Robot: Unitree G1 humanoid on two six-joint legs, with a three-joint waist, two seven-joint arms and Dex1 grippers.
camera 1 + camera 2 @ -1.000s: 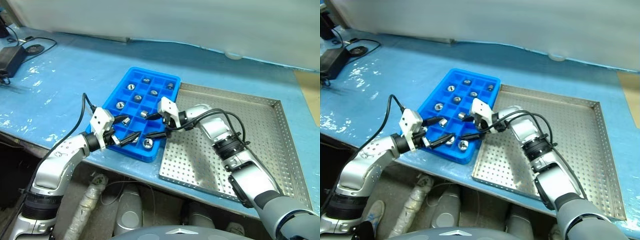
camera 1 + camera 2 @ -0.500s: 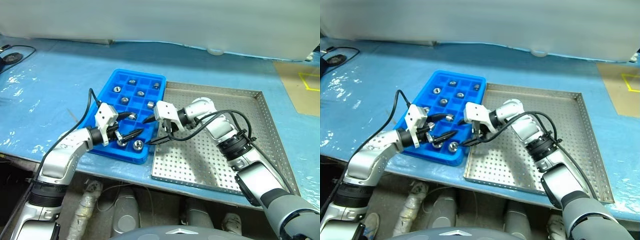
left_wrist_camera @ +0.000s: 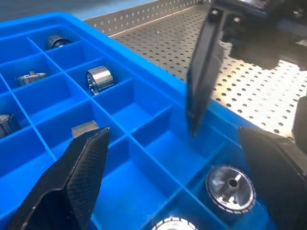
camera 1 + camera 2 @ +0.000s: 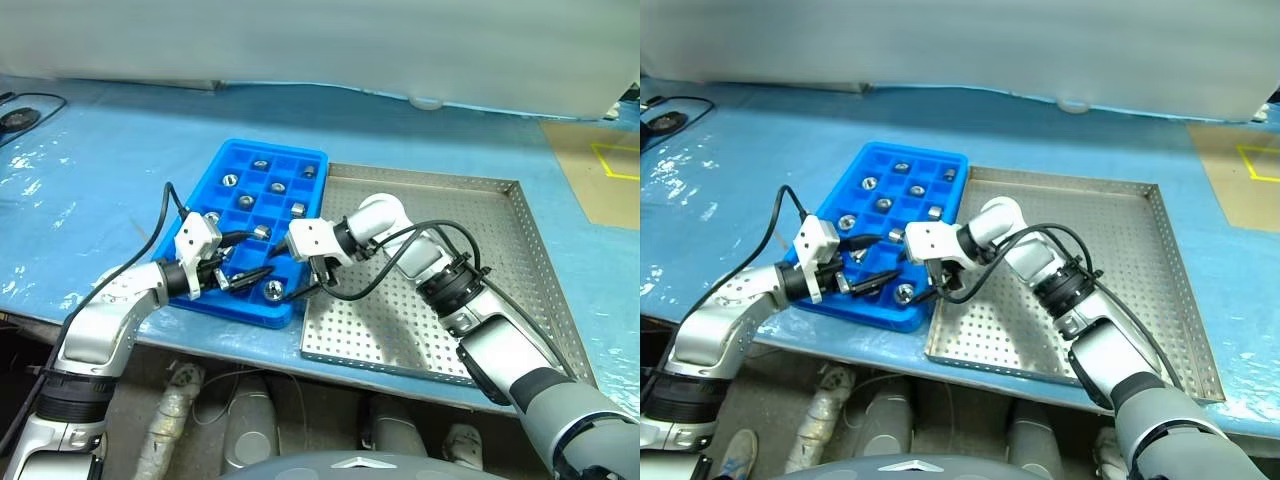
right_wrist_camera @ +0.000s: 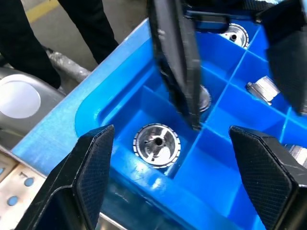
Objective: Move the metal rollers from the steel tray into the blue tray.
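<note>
The blue tray (image 4: 232,215) lies left of the steel tray (image 4: 480,250), their sides touching. Several metal rollers (image 4: 272,289) sit in its square compartments, one of them a wide roller (image 5: 156,143) in the near corner cell. My left gripper (image 4: 250,258) hovers open over the tray's near end, nothing between its fingers (image 3: 76,177). My right gripper (image 4: 290,272) reaches in from the steel tray side, open above the near corner cells. One right finger (image 3: 204,72) points down into a cell in the left wrist view. The two grippers stand close together.
A blue sheet covers the table (image 4: 110,170). The table's front edge runs just below both trays. A black cable (image 4: 30,103) lies at the far left, a small white object (image 4: 428,102) at the back, and a brown board with yellow tape (image 4: 600,165) at the far right.
My right gripper has swung left and rolled, from the trays' shared edge to over the blue tray's near corner. The left gripper has stayed about where it was. The camera has shifted.
</note>
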